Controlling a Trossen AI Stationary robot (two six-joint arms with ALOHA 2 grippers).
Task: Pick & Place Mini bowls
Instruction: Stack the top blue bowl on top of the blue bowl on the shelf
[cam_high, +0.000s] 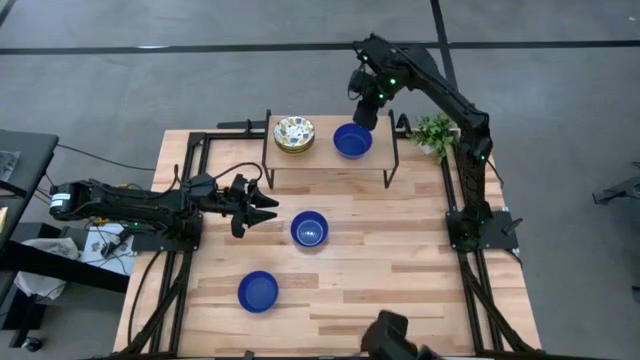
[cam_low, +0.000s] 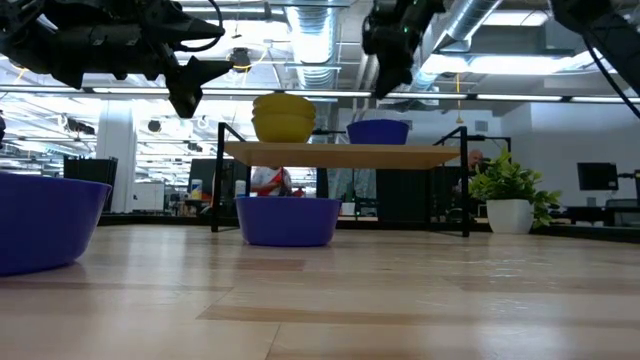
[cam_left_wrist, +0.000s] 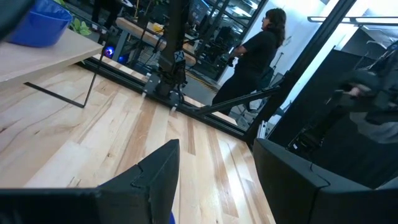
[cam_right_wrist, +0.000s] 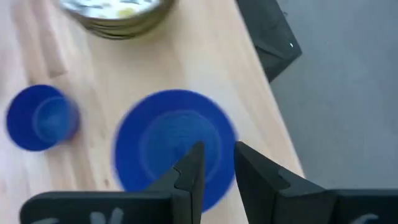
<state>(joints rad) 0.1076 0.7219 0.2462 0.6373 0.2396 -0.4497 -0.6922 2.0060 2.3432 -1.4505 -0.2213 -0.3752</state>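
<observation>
While the low view hides it, floral bowls (cam_high: 294, 133) show overhead.

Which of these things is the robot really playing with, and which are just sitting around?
Part of the job:
- glossy blue mini bowl on the raised wooden shelf, under the right gripper
- two glossy blue mini bowls on the table
- stack of cream floral mini bowls
- left gripper, fingers open beside the middle bowl

Just sitting around:
- small green potted plant
- person walking behind
</observation>
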